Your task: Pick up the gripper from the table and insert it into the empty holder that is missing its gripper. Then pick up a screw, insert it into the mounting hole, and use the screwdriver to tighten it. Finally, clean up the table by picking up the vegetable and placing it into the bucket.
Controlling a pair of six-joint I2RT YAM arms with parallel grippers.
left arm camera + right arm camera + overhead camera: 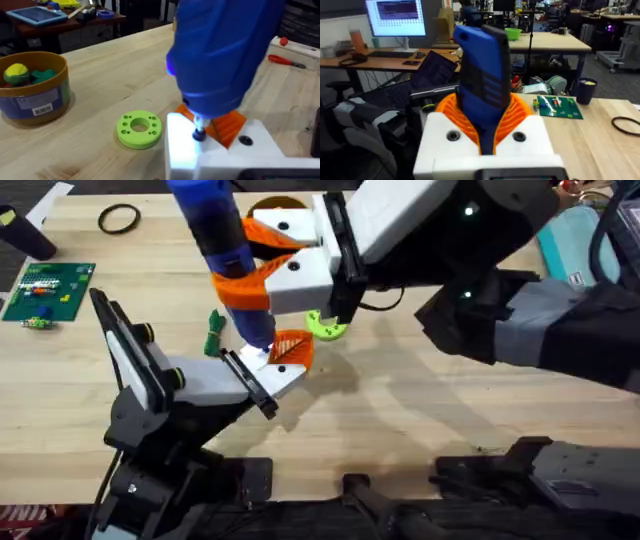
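Driving the screw is the step in hand, I judge: my right gripper [262,265] is clamped on the screwdriver [222,235], orange pads on either side of the blue body, and the bit reaches down from that grip to the holder [262,376] just below it. In the left wrist view the tip sits on a small dark screw [199,134] at the white block's top face, with the gripper [226,125] piece's orange face right behind the tip, seated in the holder. To do this well I would keep the driver square over the screw, press lightly along its axis, and avoid any sideways lean that could walk the bit off the head; the holder must not shift under the load.

The bucket [33,87] stands well away from the tool, beyond the green disc [139,129], and the vegetable [215,332] lies on the table just beside the driver's lower end.

My left gripper is closed. Whether the bit is truly engaged in the screw head, and how deep the screw sits, I cannot make out; the driver's bulk covers most of the joint
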